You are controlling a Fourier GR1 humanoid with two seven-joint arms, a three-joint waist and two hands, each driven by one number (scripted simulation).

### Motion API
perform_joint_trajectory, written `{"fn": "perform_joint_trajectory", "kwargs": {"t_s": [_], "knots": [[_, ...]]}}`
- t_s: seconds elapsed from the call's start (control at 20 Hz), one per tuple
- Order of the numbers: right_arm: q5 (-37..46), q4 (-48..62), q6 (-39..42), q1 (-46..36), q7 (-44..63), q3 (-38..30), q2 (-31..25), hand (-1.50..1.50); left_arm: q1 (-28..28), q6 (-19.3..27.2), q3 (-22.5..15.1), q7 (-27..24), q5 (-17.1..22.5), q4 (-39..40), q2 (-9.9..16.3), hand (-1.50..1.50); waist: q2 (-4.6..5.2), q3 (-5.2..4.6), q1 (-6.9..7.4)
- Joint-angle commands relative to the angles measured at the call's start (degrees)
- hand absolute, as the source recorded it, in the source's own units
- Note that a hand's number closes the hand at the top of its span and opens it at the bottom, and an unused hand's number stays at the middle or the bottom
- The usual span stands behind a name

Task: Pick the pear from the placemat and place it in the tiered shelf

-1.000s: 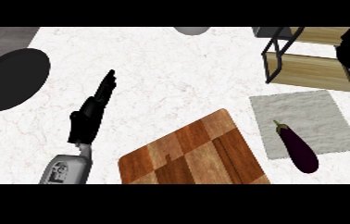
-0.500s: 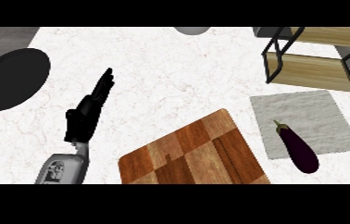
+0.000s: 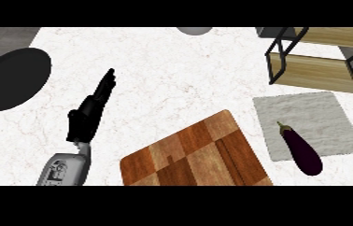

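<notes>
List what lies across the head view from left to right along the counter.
Dark round plate → left hand → wooden cutting board → eggplant lying on the grey placemat. The tiered shelf stands farther back, above the placemat, so it is left out.

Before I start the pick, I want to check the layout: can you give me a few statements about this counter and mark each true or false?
1. An eggplant lies on the placemat. True.
2. A pear sits on the placemat. False: only the eggplant shows there.
3. The left hand has straight fingers and holds nothing. True.
4. The cutting board lies inside the tiered shelf. False: it lies on the counter, nearer the robot.
5. The right hand holds the eggplant. False: no right hand is in view.
</notes>
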Motion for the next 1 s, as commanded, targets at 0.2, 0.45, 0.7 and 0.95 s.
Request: {"fn": "perform_joint_trajectory", "kwargs": {"t_s": [0.2, 0.45, 0.7, 0.95], "knots": [[5.8, 11.8, -10.1, 0.7, -9.0, 2.4, -1.6, 1.50, -0.9, -0.2, 0.9, 0.8, 0.2, 0.3, -0.1, 0.00, 0.10, 0.01, 0.17], [2.7, 23.1, -17.4, -2.9, -19.0, -0.4, -2.8, 1.50, 3.8, -0.1, -1.8, -3.7, -1.7, -0.9, -1.3, 0.00, 0.14, 0.02, 0.55], [-6.6, 25.2, -25.3, -4.1, -21.7, -7.5, 1.7, 1.50, 0.6, -0.1, -1.0, -1.5, -1.0, 0.7, -1.6, 0.00, 0.33, 0.12, 0.50], [-11.8, 35.1, -27.6, -6.1, -31.1, -10.1, -0.7, 1.50, 0.1, -1.3, 1.3, -1.8, 0.4, 1.5, -0.2, 0.00, 0.14, 0.03, 0.30]]}}
